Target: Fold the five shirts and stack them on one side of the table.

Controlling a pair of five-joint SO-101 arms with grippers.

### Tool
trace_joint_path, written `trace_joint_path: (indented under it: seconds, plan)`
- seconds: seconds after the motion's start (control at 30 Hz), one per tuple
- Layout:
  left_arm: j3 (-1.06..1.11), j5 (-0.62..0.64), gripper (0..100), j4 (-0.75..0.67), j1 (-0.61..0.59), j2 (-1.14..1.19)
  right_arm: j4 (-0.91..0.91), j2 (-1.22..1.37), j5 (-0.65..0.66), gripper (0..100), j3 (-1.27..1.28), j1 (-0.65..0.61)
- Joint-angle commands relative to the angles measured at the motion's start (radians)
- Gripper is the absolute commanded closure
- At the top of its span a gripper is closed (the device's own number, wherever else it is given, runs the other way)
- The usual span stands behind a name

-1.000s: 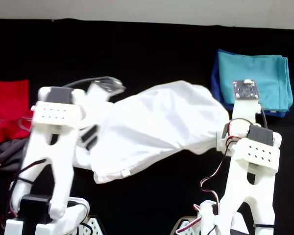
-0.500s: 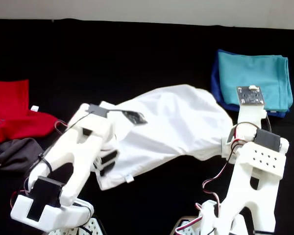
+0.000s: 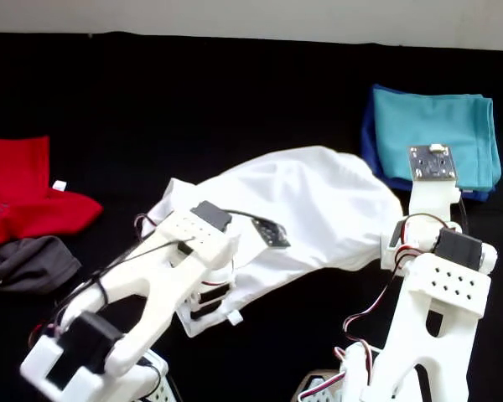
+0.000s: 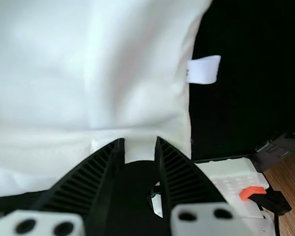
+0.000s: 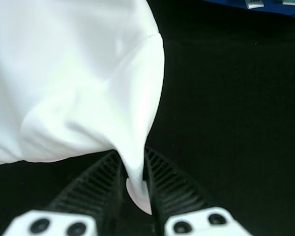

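Change: left arm [image 3: 155, 280] has swung down and toward the middle of the black tabletop [image 3: 193, 100], coming open and empty to the edge of the white fabric shirt [image 3: 310, 209]; right arm [image 3: 432, 293] has hardly shifted.
Left tool [image 4: 138, 150]: part open at the shirt's hem, with a strip of white cloth loose between the black ribbed fingers [image 4: 101, 164].
Right tool [image 5: 133, 172]: clamped on a hanging fold at the shirt's opposite end.
White shirt: spread loosely between the two arms across the middle of the tabletop, its small white tag [image 4: 203, 70] sticking out at the hem near the left tool.
Stack: folded teal fabric shirt [image 3: 436, 134] lies on a dark blue shirt [image 3: 369, 142] at the far right side.
Left side: rumpled red fabric shirt [image 3: 21, 197], with a dark grey shirt [image 3: 25, 264] bunched just in front of it.
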Motion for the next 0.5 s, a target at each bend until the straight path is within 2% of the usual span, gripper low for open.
trace_joint_path:
  seconds: [0.0, 0.13, 0.27, 0.37, 0.47]
  plan:
    - [-0.022, 0.009, 88, 0.048, 0.015, -0.088, 0.001, -0.001, 0.006, 99.2, -0.044, -0.01]
    - [0.007, 0.012, 88, 0.046, 0.044, -0.148, -0.001, -0.001, 0.006, 99.2, -0.044, -0.01]
    - [0.013, 0.107, 88, 0.011, 0.073, -0.154, -0.001, 0.001, 0.006, 99.2, -0.044, -0.012]
    - [0.067, 0.158, 81, -0.041, 0.102, -0.154, 0.001, 0.001, 0.006, 99.2, -0.042, -0.038]
    - [0.119, 0.186, 80, -0.061, 0.153, -0.156, 0.001, 0.001, 0.002, 99.2, -0.039, -0.067]
